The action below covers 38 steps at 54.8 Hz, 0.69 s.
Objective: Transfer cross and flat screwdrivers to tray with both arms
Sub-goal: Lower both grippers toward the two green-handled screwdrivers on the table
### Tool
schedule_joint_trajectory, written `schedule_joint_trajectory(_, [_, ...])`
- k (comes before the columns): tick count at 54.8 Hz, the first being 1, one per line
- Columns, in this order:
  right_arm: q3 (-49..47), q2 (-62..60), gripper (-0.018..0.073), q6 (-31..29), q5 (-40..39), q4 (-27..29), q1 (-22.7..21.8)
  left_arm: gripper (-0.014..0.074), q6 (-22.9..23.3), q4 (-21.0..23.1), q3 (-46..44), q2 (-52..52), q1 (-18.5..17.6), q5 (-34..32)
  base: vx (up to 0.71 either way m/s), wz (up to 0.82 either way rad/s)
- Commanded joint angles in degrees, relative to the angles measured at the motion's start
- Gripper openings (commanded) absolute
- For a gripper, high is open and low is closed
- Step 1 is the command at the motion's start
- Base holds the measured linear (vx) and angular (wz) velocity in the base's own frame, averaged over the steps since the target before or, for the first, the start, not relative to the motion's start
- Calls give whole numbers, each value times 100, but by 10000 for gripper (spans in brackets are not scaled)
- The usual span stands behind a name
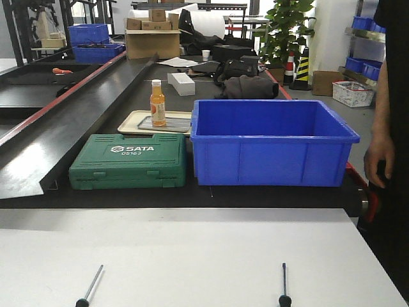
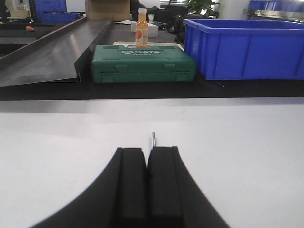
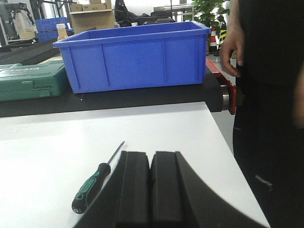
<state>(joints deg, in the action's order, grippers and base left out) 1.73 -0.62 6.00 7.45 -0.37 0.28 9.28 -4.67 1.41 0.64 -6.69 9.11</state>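
Note:
Two screwdrivers lie on the white table (image 1: 192, 256) near its front edge: one at the left (image 1: 89, 286), one at the right (image 1: 284, 284). The beige tray (image 1: 131, 121) sits far back on the black bench and holds an orange bottle (image 1: 157, 102). My left gripper (image 2: 147, 151) is shut; only a thin shaft tip (image 2: 153, 137) of the left screwdriver shows just beyond its fingers. My right gripper (image 3: 150, 154) is shut and empty; the right screwdriver, with a green-and-black handle (image 3: 92, 185), lies on the table just left of it. Neither gripper shows in the front view.
A green SATA tool case (image 1: 128, 161) and a large blue bin (image 1: 271, 142) stand on the black bench between the white table and the tray. A person in black (image 1: 390, 128) stands at the table's right edge. A sloped black ramp (image 1: 57, 121) runs along the left.

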Motion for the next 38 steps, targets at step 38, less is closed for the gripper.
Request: schedule_joint_trajectory(38, [45,25,-8,-18,-489,-31,-43,-6,49,49,-141,2,-18,-642,0,0])
